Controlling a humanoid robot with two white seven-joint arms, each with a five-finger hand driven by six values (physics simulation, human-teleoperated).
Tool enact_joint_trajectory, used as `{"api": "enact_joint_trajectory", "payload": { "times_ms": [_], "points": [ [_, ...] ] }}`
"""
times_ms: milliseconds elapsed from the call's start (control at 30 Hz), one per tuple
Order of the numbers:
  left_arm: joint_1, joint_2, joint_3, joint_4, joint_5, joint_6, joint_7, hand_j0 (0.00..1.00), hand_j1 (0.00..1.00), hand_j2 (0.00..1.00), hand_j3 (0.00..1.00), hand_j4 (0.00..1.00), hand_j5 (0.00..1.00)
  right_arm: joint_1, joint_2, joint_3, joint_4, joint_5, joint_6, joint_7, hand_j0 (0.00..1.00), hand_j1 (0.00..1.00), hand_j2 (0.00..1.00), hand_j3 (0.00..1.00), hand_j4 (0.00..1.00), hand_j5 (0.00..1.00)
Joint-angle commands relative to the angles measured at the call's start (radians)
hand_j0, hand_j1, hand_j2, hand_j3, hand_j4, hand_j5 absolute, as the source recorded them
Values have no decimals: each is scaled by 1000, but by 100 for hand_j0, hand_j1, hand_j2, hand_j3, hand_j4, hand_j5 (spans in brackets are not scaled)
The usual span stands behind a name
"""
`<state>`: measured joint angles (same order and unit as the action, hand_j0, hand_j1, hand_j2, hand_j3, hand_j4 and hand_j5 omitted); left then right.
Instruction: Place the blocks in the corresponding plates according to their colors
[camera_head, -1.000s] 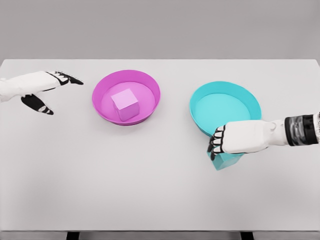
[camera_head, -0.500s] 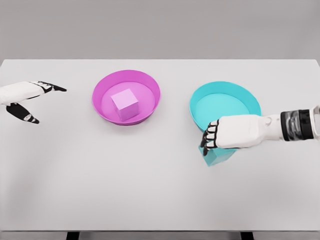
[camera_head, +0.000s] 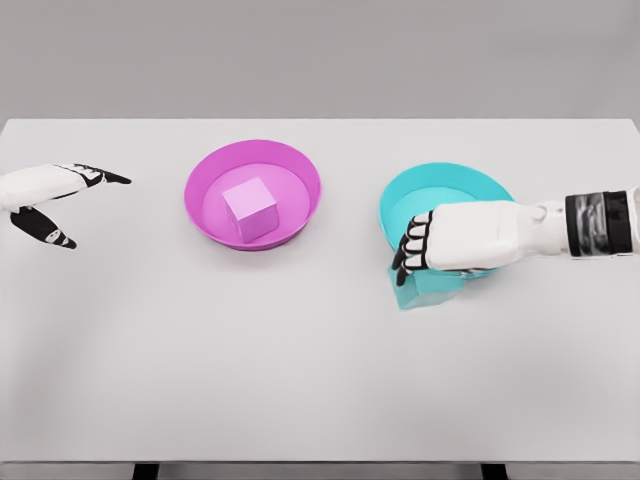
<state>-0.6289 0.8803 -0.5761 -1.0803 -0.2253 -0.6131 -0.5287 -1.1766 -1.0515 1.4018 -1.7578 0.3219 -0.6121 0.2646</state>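
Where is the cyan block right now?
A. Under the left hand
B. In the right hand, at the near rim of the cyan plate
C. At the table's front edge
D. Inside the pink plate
B: the right hand grips the cyan block at the cyan plate near rim.

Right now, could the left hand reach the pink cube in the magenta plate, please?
Probably yes: the left hand is open, holds nothing, and bare table separates it from the pink cube.
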Motion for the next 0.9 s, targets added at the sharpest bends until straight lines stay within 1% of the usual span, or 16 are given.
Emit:
{"api": "enact_joint_trajectory", "payload": {
  "times_ms": [0, 67, 333, 500, 600, 667, 733, 867],
  "points": [
    [0, 0, 1, 14, 6, 2, -1, 100, 100, 100, 100, 100, 100, 0, -2, -4, 0, -12, 1, 1, 70, 70, 70, 70, 70, 70],
    [0, 0, 1, 19, 6, 2, -2, 100, 100, 100, 100, 100, 100, 0, -4, -41, 1, -15, 1, 1, 70, 70, 70, 70, 70, 70],
    [0, 0, 1, 20, 7, 2, -4, 100, 100, 100, 100, 100, 100, -5, -8, -44, 6, -15, 1, 1, 70, 70, 70, 70, 70, 70],
    [0, 0, -1, 20, 7, 2, -5, 100, 100, 100, 100, 100, 100, -3, -15, -64, 11, -17, 1, 1, 70, 70, 70, 70, 70, 70],
    [0, 0, -1, 19, 7, 2, -7, 100, 100, 100, 100, 100, 100, -3, -16, -78, 29, -17, 1, 1, 70, 70, 70, 70, 70, 70],
    [0, 0, -2, 19, 7, 2, -7, 100, 100, 100, 100, 100, 100, -3, -12, -78, 54, -17, 1, 2, 70, 70, 70, 70, 70, 70],
    [0, 0, -2, 20, 6, 2, -7, 100, 100, 100, 100, 100, 100, -3, 4, -78, 106, -15, 1, 2, 70, 70, 70, 70, 70, 70],
    [0, 0, -4, 20, 6, 2, -7, 100, 100, 100, 100, 100, 100, -2, 19, -78, 169, -14, 1, 5, 70, 70, 70, 70, 70, 70]
  ]
}}
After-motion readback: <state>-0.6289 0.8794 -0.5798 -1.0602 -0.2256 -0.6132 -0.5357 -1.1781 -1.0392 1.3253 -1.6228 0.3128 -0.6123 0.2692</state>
